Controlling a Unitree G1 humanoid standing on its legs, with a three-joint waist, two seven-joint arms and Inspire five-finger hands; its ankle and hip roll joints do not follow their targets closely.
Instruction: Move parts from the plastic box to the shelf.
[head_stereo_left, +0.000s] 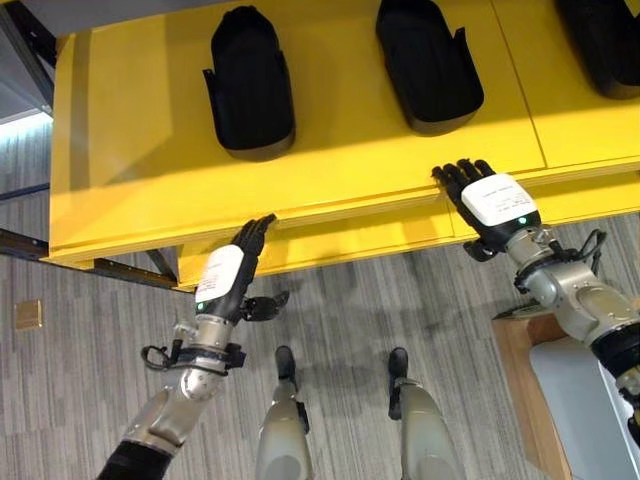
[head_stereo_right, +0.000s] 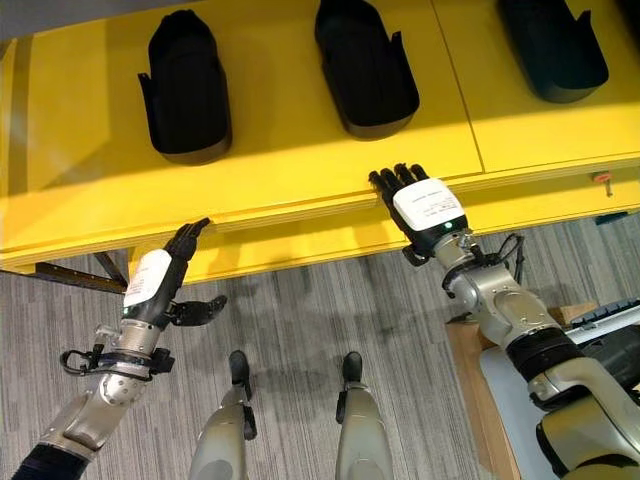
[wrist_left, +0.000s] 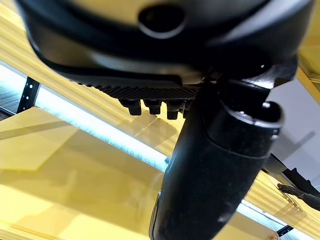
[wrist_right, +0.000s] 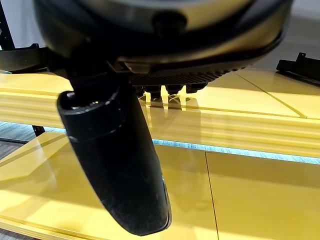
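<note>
I see three black parts (head_stereo_left: 250, 85) lying on the yellow shelf (head_stereo_left: 350, 165). My left hand (head_stereo_left: 228, 280) and right hand (head_stereo_left: 490, 200) both hover at its front edge, fingers straight and spread, holding nothing.

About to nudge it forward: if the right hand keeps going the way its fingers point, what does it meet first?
Probably the front edge of the yellow shelf: the right hand has straight fingers right at that edge. Height is unclear; passing above, it would next reach the middle black part.
</note>
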